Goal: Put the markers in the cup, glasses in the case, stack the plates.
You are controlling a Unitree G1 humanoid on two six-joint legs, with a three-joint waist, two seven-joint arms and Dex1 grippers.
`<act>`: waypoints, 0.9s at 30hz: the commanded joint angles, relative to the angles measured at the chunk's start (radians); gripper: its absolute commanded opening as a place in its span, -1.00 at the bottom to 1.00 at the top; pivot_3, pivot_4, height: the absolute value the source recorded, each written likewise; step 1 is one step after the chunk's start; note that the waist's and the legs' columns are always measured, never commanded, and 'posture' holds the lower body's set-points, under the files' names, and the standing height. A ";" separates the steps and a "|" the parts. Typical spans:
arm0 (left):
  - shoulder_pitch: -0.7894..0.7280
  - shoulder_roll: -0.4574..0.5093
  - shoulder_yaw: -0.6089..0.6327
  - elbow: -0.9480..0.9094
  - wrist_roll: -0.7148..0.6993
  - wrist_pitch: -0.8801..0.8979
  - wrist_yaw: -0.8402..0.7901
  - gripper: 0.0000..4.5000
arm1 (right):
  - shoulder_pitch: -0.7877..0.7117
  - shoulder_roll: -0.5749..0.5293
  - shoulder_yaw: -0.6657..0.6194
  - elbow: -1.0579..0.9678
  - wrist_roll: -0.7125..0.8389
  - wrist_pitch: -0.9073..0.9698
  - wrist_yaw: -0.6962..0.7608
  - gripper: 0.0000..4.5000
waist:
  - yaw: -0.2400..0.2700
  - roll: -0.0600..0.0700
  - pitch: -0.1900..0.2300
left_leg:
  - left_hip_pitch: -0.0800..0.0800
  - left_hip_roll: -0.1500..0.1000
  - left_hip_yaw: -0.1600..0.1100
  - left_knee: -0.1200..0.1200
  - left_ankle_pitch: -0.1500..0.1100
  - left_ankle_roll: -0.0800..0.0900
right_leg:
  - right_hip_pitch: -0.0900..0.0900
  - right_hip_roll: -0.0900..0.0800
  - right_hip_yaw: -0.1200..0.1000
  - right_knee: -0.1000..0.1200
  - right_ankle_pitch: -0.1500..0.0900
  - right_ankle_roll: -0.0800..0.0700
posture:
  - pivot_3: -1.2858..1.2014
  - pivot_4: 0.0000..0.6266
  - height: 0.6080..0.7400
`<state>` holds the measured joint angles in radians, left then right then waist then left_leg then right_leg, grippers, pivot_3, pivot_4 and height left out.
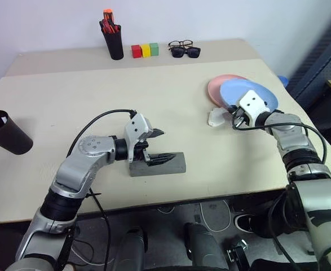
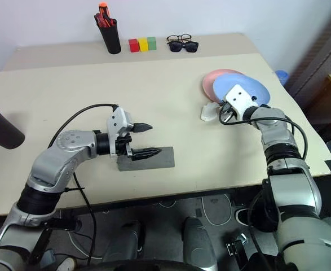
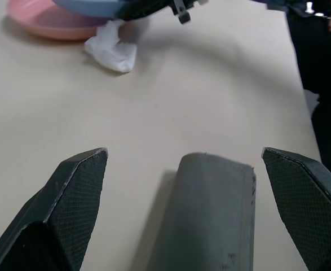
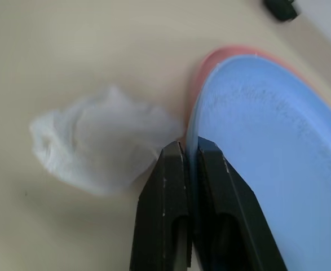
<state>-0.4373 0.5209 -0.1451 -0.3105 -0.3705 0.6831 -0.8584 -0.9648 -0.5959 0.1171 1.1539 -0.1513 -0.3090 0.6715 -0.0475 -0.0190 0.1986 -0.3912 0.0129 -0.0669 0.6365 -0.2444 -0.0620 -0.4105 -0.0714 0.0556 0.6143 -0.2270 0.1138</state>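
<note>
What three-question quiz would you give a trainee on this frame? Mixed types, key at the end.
1. True or false: the right gripper has its jaws shut on the rim of the blue plate.
2. Multiple choice: the blue plate is A) flat on the table, apart from the pink plate; B) overlapping the pink plate; C) under the pink plate.
3. Fill in: the left gripper, jaws open, hangs over one end of the grey ____.

Key: 1 true; 2 B; 3 case. A crumpled white tissue lies beside the plates.
</note>
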 commanded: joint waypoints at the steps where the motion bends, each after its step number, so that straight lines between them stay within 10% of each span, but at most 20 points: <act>1: 0.036 0.011 0.042 -0.091 -0.027 0.032 0.046 1.00 | -0.088 0.009 0.011 0.078 -0.042 -0.055 -0.039 -0.69 | 0.000 0.000 0.000 | 0.000 0.000 0.000 0.000 0.000 0.000 | 0.000 0.000 0.000 0.000 0.000 0.000 | 0.03 -0.52 1.00; 9: 0.074 0.021 0.062 -0.132 -0.058 0.066 0.092 1.00 | -0.165 0.042 0.010 0.124 -0.086 -0.112 -0.134 0.99 | -0.009 0.000 0.000 | 0.001 0.000 0.000 -0.001 0.000 0.000 | 0.000 0.000 0.000 0.001 0.000 0.000 | 0.03 -0.52 1.00; 17: 0.064 0.019 0.050 -0.113 -0.072 0.067 0.099 1.00 | -0.148 0.041 -0.087 0.077 0.031 -0.098 -0.058 1.00 | -0.022 0.000 0.000 | 0.001 0.000 0.000 -0.002 0.000 -0.001 | 0.000 0.000 0.000 0.000 0.000 0.000 | 0.03 -0.52 1.00; 27: 0.045 0.007 0.051 -0.079 -0.075 0.062 0.096 1.00 | 0.129 0.080 -0.238 -0.347 0.348 0.466 0.254 1.00 | -0.019 0.000 0.000 | 0.002 0.000 -0.002 -0.003 0.000 0.000 | 0.001 0.001 0.000 0.001 0.002 0.004 | 0.03 -0.52 1.00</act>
<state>-0.3725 0.5304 -0.1047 -0.3766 -0.4274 0.7574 -0.7601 -0.8421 -0.5152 -0.0961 0.8879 0.1600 0.0988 0.9161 -0.0664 -0.0187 0.1985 -0.3891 0.0129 -0.0685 0.6334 -0.2440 -0.0624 -0.4097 -0.0705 0.0555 0.6152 -0.2249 0.1176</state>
